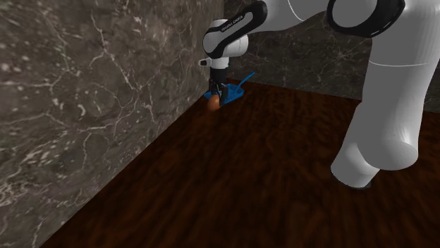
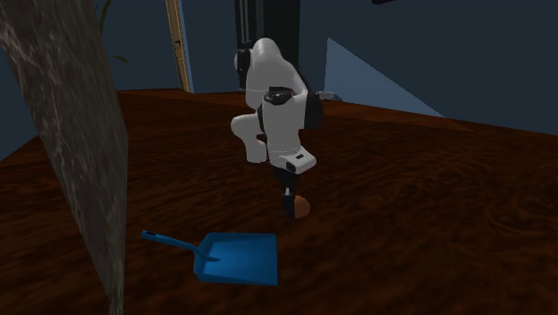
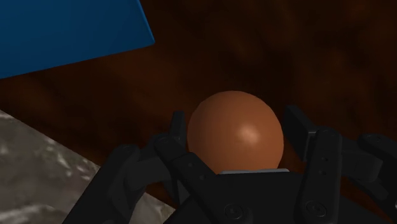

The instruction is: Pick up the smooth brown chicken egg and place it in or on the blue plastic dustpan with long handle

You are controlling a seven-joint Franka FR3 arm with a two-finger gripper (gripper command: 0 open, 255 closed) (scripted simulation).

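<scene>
Item one: my pincer [image 1: 220, 97], black, two fingers, at the end of the white arm [image 1: 384, 91]. It sits in the upper middle of the shoulder view, pointing down, close beside the dark marble wall [image 1: 92, 106]. State: open around the egg [image 3: 235, 137], not yet gripping it, with one finger [image 3: 179, 127] to each side of it in the wrist view. Item two: egg, brown, smooth, with a small highlight. In the shoulder view it shows at my fingertips, above the centre of the frame. In the second exterior view it is at centre frame, low over the dark wooden surface [image 2: 429, 197]; I cannot tell whether it touches the wood. Item three: dustpan [image 2: 240, 259], blue, lying flat on the wood in the lower middle of the second exterior view. Its long handle [image 2: 165, 241] runs off to the left toward the wall. The pan is near the egg but apart from it. In the shoulder view the dustpan shows just right of my pincer. In the wrist view a blue corner lies beyond the egg, with bare wood between them.
</scene>
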